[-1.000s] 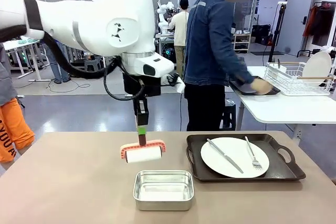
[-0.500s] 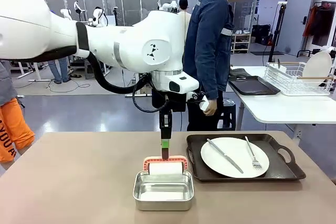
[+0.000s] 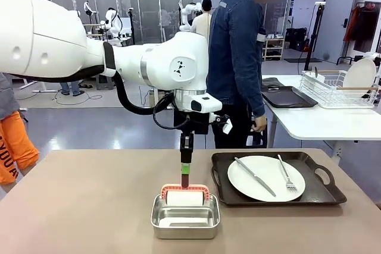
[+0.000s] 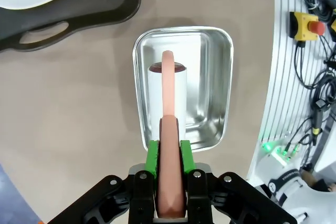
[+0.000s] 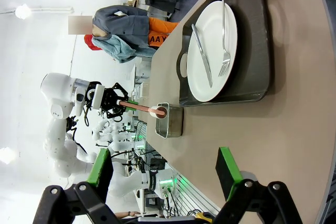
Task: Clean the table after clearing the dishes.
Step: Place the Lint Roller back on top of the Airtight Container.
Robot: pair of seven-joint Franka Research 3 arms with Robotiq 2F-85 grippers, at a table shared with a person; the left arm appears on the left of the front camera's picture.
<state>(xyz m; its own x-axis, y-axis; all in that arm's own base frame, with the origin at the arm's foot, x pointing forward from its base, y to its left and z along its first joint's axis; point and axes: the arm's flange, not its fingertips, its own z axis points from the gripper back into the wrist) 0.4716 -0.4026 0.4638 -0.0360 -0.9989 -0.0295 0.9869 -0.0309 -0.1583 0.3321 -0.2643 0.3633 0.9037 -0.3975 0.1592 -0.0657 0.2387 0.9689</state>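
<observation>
One tray of dishes sits on the tabletop at our right. Its long axis runs along the near edge, with a handle at each end. The white plate lies flat on it. The knife crosses the plate on a slant from far left to near right, and the fork lies beside it, tines toward us. We judge the clearing only partly done, since wiping makes little sense while this tray occupies the surface.

The left claw is clamped narrow on the pink handle of a roller. The handle stands upright, and the white roll at its foot lies level inside the steel pan, along the pan's longer side. The high grip keeps the fingers above the pan walls. We cannot tell whether the roll touches the pan floor.

The right claw stands wide and holds nothing. It is off to the tray's side and looks across the plate, which we read as waiting. A person stands in the background, by the white side table, not attending to this tray.
</observation>
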